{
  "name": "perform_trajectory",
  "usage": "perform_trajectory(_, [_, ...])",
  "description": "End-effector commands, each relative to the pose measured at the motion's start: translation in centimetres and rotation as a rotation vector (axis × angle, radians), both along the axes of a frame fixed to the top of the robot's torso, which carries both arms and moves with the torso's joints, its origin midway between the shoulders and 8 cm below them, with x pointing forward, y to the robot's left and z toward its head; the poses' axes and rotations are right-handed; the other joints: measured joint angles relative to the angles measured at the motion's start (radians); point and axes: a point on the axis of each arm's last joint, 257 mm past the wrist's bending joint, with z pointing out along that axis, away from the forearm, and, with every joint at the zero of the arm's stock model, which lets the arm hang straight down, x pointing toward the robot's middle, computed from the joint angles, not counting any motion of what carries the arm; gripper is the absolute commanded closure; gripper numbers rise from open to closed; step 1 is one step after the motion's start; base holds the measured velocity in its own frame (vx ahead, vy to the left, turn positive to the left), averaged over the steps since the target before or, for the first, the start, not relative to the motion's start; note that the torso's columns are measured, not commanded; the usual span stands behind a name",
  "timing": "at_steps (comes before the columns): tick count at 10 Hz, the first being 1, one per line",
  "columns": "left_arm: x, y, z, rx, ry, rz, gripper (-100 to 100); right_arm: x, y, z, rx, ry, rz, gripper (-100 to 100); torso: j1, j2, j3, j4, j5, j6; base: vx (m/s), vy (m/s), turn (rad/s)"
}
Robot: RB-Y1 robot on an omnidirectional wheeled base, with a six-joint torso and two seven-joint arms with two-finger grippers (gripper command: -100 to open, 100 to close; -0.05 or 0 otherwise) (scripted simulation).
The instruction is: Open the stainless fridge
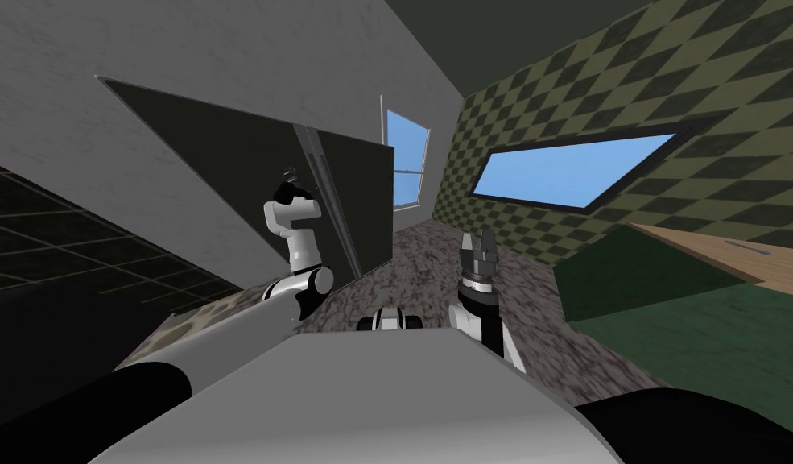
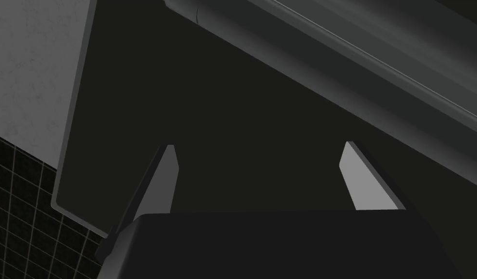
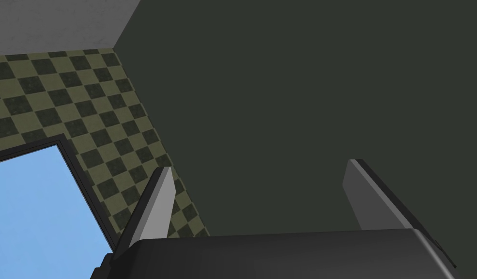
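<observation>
Straight ahead of the raised left tool [image 1: 290, 171], the head view shows the fridge [image 1: 217, 161] as a broad dark slab against a grey wall [image 1: 145, 48]. Its front is flat and closed, so whatever it holds is hidden. Its long handle [image 1: 330, 201] runs down the front just beside that tool, on the side nearer the right tool [image 1: 477, 235]. The right tool points upward well apart from the fridge, above the speckled floor [image 1: 435, 274], with its fingers spread. Farther out beyond the right tool lies a wooden tabletop [image 1: 708, 246] over a green cabinet [image 1: 628, 274]. From the left wrist, the left tool [image 2: 259, 144] faces the plain dark door, its two fingers [image 2: 160, 186] standing apart with bare door between them. The grey handle [image 2: 329, 63] crosses at a slant past one fingertip, outside the gap. Whether the fingertips touch the door cannot be told. Off the other finger, the door's edge [image 2: 70, 121] meets the grey wall [image 2: 29, 72] and a black tiled surface [image 2: 19, 227]. From the right wrist, the right tool [image 3: 259, 164] has its fingers [image 3: 155, 208] wide apart, holding nothing.
</observation>
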Motion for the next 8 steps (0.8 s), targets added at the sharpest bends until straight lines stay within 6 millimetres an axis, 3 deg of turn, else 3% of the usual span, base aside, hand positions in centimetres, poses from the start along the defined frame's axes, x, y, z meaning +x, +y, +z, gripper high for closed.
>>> perform_trajectory(1, [0.6,0.7,0.9,-0.067,0.023,0.003,-100,0.0,0.0,0.0,0.000,0.000,0.000,0,0.000,0.001,0.000,0.000,0.000,0.000,0.050,-0.103,0.024])
perform_trajectory(6, [1.2,1.2,2.9,-0.155,0.048,0.001,-100,0.0,0.0,0.0,0.000,0.000,0.000,0,-0.001,0.001,0.000,0.000,0.000,0.000,0.060,-0.073,0.020])
perform_trajectory(8, [1.5,2.3,3.6,-0.222,0.072,0.012,-100,0.0,0.0,0.0,0.000,0.000,0.000,0,-0.001,0.001,0.001,0.000,0.000,0.000,0.069,-0.081,0.033])
